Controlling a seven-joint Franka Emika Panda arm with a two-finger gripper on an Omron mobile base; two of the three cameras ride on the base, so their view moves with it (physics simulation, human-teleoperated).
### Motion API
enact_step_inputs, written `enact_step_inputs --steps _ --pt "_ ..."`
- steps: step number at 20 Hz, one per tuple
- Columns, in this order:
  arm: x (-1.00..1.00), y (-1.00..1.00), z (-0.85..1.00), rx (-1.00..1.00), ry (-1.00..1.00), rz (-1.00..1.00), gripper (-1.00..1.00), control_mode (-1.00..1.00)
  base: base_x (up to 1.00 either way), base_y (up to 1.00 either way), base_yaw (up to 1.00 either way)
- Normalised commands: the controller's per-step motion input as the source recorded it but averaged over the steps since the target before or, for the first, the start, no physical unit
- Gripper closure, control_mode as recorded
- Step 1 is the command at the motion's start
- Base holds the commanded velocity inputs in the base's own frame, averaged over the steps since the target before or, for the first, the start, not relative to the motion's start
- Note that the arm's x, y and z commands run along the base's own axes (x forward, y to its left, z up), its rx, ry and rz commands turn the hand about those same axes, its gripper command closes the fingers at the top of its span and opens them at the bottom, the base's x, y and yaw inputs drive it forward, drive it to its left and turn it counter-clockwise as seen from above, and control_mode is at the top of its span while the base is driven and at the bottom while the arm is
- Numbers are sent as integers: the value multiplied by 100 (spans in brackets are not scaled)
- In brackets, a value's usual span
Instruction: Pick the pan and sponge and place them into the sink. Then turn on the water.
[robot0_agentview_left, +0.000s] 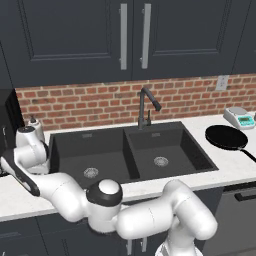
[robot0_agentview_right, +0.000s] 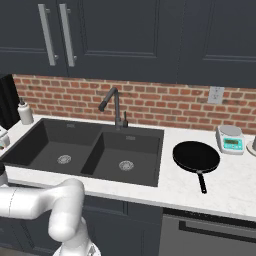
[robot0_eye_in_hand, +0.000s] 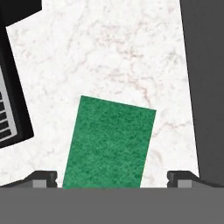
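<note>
In the left base view, the matte black double-basin sink (robot0_agentview_left: 132, 155) sits in the white marble counter (robot0_agentview_left: 227, 167), both basins bare down to their round drains. The round shallow black frying pan (robot0_agentview_left: 226, 137) rests on the counter to the sink's right, near a small white kitchen scale (robot0_agentview_left: 239, 117). The white arm reaches over the counter left of the sink.

In the right base view, the pan (robot0_agentview_right: 196, 157) lies flat beside the sink (robot0_agentview_right: 87, 150), handle toward the counter's front edge. The dark gooseneck faucet (robot0_agentview_right: 114, 106) stands behind the divider.

In the hand view, the small rectangular green sponge (robot0_eye_in_hand: 109, 142) lies flat on the marble, slightly skewed, between the spread-apart fingertips (robot0_eye_in_hand: 41, 178) of the gripper (robot0_eye_in_hand: 112, 179), which grips nothing.
</note>
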Motion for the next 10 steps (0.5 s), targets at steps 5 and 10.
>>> enact_step_inputs --steps 5,10 --pt "15 20 -9 -1 0 0 -100 -100 0 0 0" --pt "9 11 -19 -3 0 0 -100 -100 0 0 0"
